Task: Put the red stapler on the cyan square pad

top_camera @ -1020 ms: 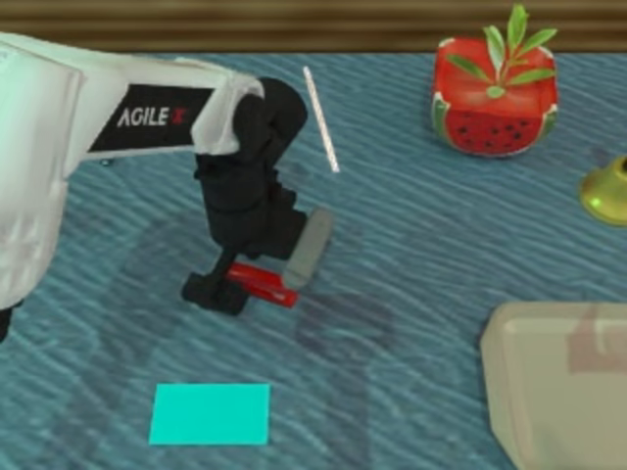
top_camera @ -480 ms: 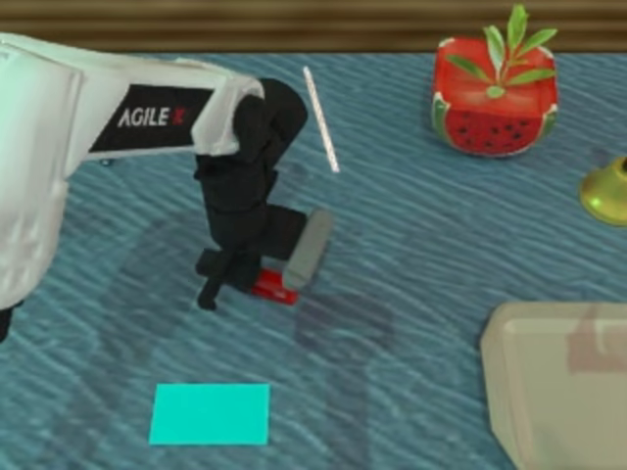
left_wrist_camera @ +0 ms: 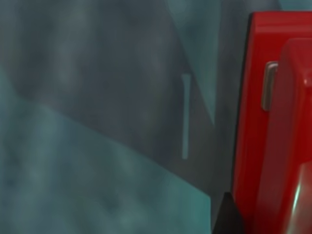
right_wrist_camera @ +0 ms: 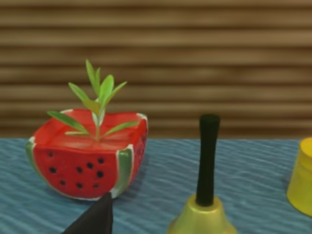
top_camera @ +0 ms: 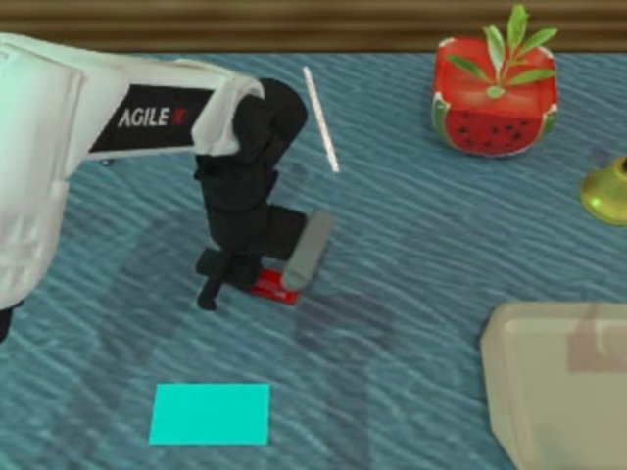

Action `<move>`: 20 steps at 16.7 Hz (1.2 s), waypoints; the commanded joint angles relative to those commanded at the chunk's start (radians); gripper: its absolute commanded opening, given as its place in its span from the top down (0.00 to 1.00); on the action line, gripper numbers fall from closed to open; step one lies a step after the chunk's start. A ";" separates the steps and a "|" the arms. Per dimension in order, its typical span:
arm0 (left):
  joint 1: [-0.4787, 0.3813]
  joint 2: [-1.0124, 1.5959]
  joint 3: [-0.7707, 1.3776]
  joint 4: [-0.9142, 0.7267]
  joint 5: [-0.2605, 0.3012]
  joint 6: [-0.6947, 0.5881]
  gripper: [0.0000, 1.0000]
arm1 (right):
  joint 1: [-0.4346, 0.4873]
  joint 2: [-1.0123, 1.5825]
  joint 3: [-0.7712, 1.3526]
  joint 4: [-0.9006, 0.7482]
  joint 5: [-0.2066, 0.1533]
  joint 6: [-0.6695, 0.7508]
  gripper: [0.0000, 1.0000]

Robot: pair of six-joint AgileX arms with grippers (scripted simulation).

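The left gripper [top_camera: 235, 279] is down over the small glossy red stapler [top_camera: 274, 287], which lies on the blue-green textured table top [top_camera: 411, 245], up from and slightly right of the flat bright cyan square pad [top_camera: 210, 413] and well apart from it. Only the stapler's right end shows from above; the gripper body covers the rest. The jaws appear drawn in close about the stapler, but whether they actually bear on it cannot be told. In the left wrist view the stapler [left_wrist_camera: 273, 126] fills one side of the frame, very near.

Risks, as judged:
- The hold looks to be towards one end of the stapler. On lifting it could tip or slide out, its surface being glossy.
- If the jaws are not firmly on it, the arm would rise empty.
- A tilted carry could leave the stapler overhanging the pad's edge.

The right gripper [right_wrist_camera: 92, 219] is parked away from the pad, near the watermelon-patterned planter [right_wrist_camera: 87, 156] and brass bell [right_wrist_camera: 204, 195].
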State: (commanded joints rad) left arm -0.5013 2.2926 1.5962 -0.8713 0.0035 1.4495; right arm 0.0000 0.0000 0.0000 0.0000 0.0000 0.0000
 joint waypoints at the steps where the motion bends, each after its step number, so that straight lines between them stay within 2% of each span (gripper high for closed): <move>1: 0.000 0.000 0.000 0.000 0.000 0.000 1.00 | 0.000 0.000 0.000 0.000 0.000 0.000 0.00; 5: 0.002 -0.013 0.036 -0.041 -0.001 0.004 1.00 | 0.000 0.000 0.000 0.000 0.000 0.000 0.00; 12: 0.016 -0.107 0.206 -0.319 -0.001 0.001 1.00 | 0.000 0.000 0.000 0.000 0.000 0.000 0.00; 20: 0.007 -0.154 0.177 -0.325 -0.002 -0.034 1.00 | 0.000 0.000 0.000 0.000 0.000 0.000 0.00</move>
State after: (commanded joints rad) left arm -0.4948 2.1389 1.7730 -1.1968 0.0017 1.4158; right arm 0.0000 0.0000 0.0000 0.0000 0.0000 0.0000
